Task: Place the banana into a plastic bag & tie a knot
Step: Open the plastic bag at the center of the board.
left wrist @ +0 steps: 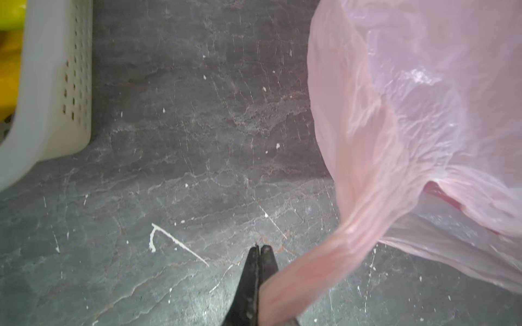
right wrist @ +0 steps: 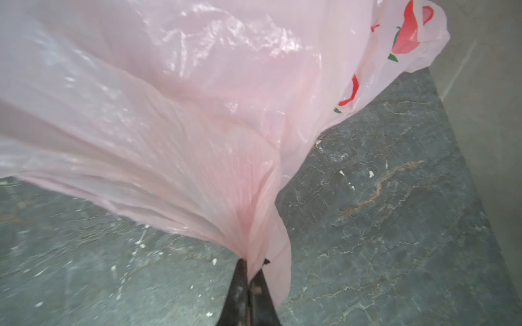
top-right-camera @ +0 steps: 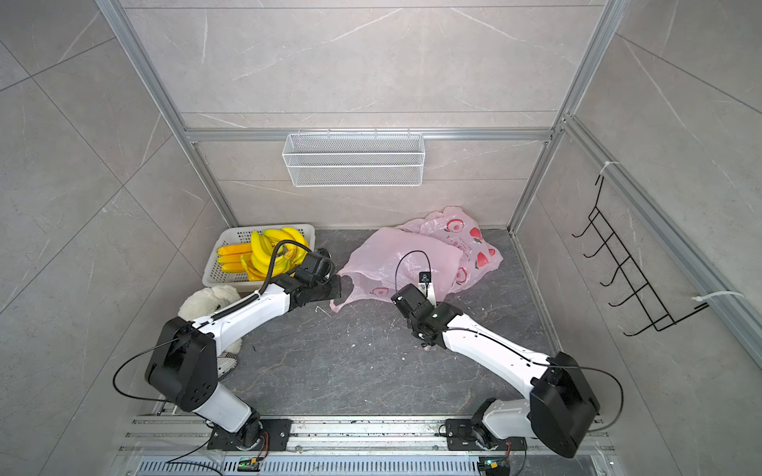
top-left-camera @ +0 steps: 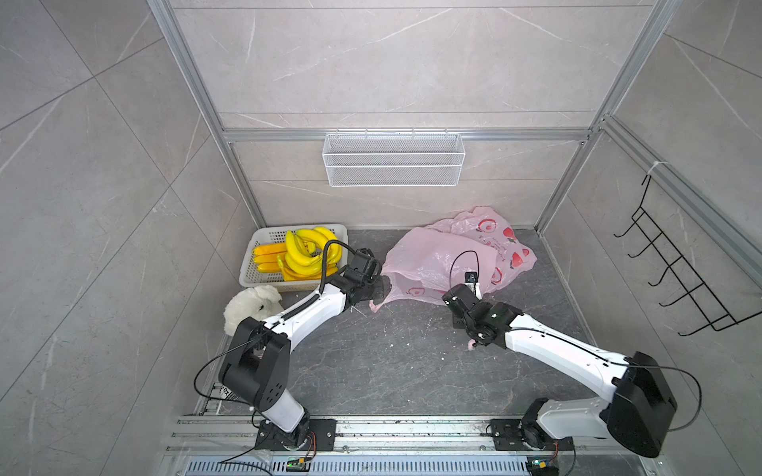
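A pink plastic bag [top-left-camera: 433,255] [top-right-camera: 396,255] with strawberry prints lies crumpled on the dark floor at the back right. Yellow bananas [top-left-camera: 307,255] are piled in a white perforated basket [top-left-camera: 247,280] at the back left. My left gripper [left wrist: 260,248] [top-left-camera: 381,287] is shut, with a twisted pink handle strip [left wrist: 310,271] running out from between its fingers at the bag's left edge. My right gripper [right wrist: 250,271] is shut on gathered bag film [right wrist: 197,113] at the bag's near side. In both top views its fingertips are hidden under the right wrist [top-left-camera: 474,313].
A white plush toy [top-left-camera: 253,307] lies by the left arm, in front of the basket. A white wire basket [top-left-camera: 393,158] hangs on the back wall. A black hook rack [top-left-camera: 668,268] hangs on the right wall. The basket's corner [left wrist: 56,84] stands close to the left gripper.
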Controlling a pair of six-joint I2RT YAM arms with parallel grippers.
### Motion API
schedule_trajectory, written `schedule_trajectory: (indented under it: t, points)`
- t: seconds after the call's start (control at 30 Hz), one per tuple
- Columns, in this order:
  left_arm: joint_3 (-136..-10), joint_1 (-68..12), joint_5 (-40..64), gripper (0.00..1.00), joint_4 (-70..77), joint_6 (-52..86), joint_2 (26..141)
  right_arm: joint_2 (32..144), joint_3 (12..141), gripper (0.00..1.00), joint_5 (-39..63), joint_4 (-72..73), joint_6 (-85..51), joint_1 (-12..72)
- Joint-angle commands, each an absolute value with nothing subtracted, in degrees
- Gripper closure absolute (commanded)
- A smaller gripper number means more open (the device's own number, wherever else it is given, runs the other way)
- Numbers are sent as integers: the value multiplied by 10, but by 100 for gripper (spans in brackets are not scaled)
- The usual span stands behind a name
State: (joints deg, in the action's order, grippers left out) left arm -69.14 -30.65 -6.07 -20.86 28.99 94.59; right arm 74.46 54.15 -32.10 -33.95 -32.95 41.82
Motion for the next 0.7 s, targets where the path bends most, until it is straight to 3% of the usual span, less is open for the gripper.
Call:
schedule_trajectory:
  t: [0.0, 0.1, 0.23, 0.43, 0.57, 0.67]
  points:
    - [-761, -295, -75, 100, -236, 260, 999, 700, 547, 100, -214, -354, -297, 418]
    - [-833, -288, -78, 100, -256, 246, 1052, 681, 563, 100, -131, -347, -285, 419]
    - [-897, -278, -76, 98, -287, 243, 1091, 676, 575, 100, -125, -351, -291, 419]
    - [-891, -277, -70, 45, -330, 256, 1048, 723, 577, 100, -146, -344, -342, 420]
    - [-843, -278, -51, 21, -352, 285, 960, 743, 581, 100, -149, -322, -385, 428]
    - [-827, -274, -69, 13, -383, 302, 900, 751, 595, 100, -164, -317, -405, 439]
